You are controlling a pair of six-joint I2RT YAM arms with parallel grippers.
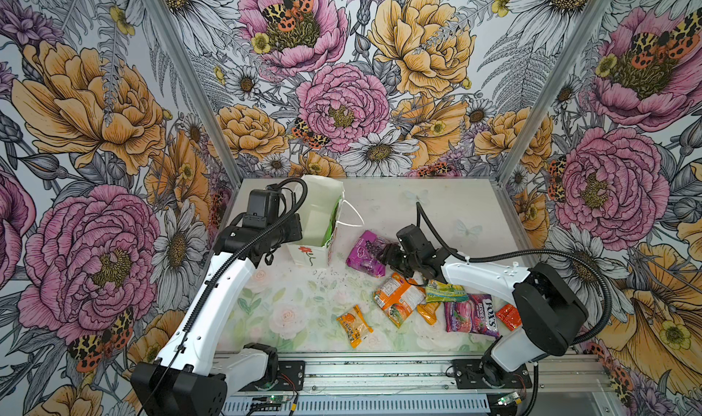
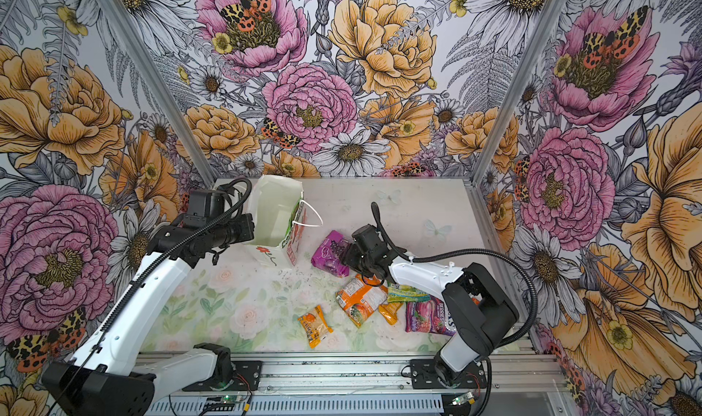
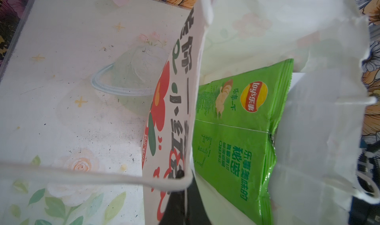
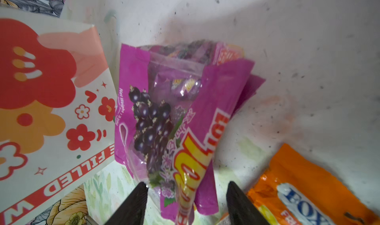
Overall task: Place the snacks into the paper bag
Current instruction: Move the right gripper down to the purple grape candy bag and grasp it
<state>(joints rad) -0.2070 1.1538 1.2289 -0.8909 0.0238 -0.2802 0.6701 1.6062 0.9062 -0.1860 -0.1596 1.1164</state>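
Endwise between right tool (image 4: 187, 185) jaws: purple pouch (image 4: 164, 110).

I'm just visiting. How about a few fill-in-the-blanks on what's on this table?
1. Inside the paper bag sits a ___ chips packet.
2. The right gripper, jaws open, straddles the ___ pouch.
3. The left gripper pinches the bag, whose cord handles are ___.
Answers: green; purple; white.

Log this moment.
left end effector: shut on white paper bag; right end effector: open around purple plastic pouch; green chips packet: bagged
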